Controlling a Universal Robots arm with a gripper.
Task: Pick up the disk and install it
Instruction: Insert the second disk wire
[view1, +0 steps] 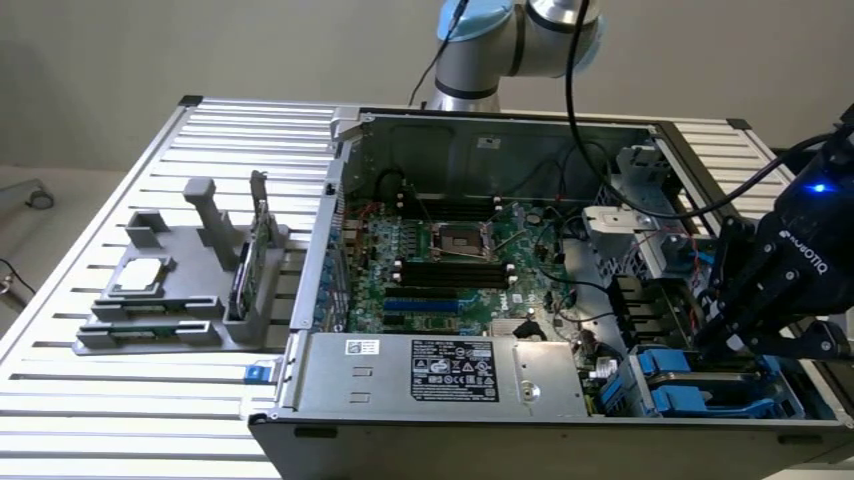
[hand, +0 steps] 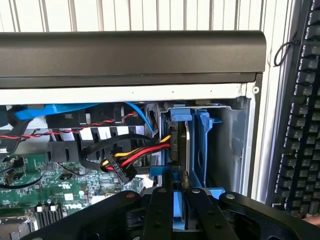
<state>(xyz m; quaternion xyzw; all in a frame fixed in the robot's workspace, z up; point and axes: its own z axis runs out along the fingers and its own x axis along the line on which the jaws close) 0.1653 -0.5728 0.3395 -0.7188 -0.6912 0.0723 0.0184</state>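
Note:
The disk (hand: 184, 150) stands on edge in the drive bay at the corner of the open computer case (view1: 441, 400), its grey metal side framed by the bright blue carrier (hand: 202, 140). My gripper (hand: 179, 197) reaches down over it, and the black fingers (hand: 159, 205) are shut on the carrier's blue edge. In the exterior view the gripper (view1: 727, 345) hangs low over the blue carriers (view1: 674, 370) at the case's corner on the exterior view's right.
A red, yellow and black power cable (hand: 135, 157) plugs in right beside the disk. The motherboard (view1: 441, 260) fills the case floor, with the power supply (view1: 441, 370) in front. A grey fixture (view1: 174, 290) stands on the slatted table; a keyboard (hand: 300, 125) lies outside the case.

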